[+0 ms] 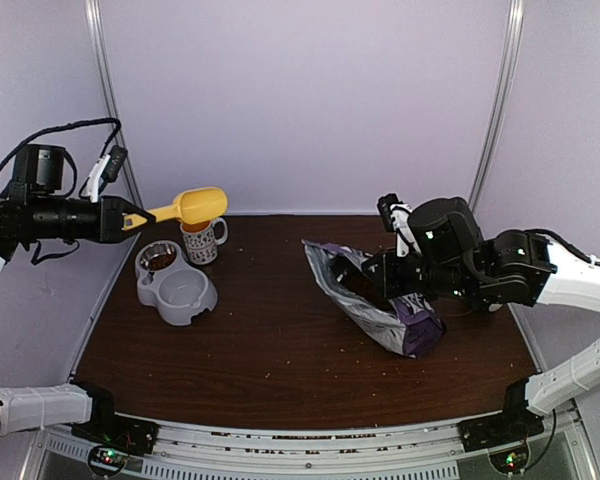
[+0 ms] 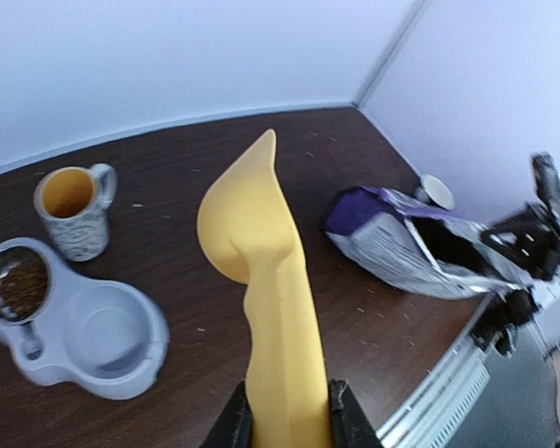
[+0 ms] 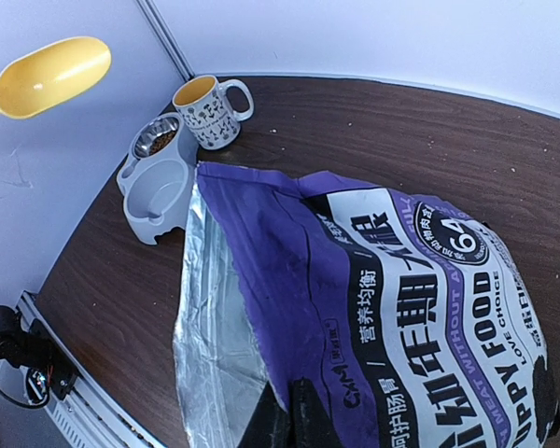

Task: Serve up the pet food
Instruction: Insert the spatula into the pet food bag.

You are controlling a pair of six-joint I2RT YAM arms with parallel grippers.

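Robot lab: white enclosure walls (image 1: pixel 310 100), railed table (image 1: pixel 280 340)

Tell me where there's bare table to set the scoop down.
Widest bare table: the middle, between the grey double bowl and the bag, down to the near edge. The back strip behind the bag is free. Crowded: back left, where the mug stands beside the bowl, and right, around the bag in the right hand.

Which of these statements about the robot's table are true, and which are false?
1. The left gripper holds the yellow scoop in the air. True.
2. The puppy food bag stands upright. False: it lies on its side, pinched by the right gripper.
3. Both compartments of the grey double bowl hold kibble. False: only one does; the other looks empty.
4. A mug stands beside the bowl. True.
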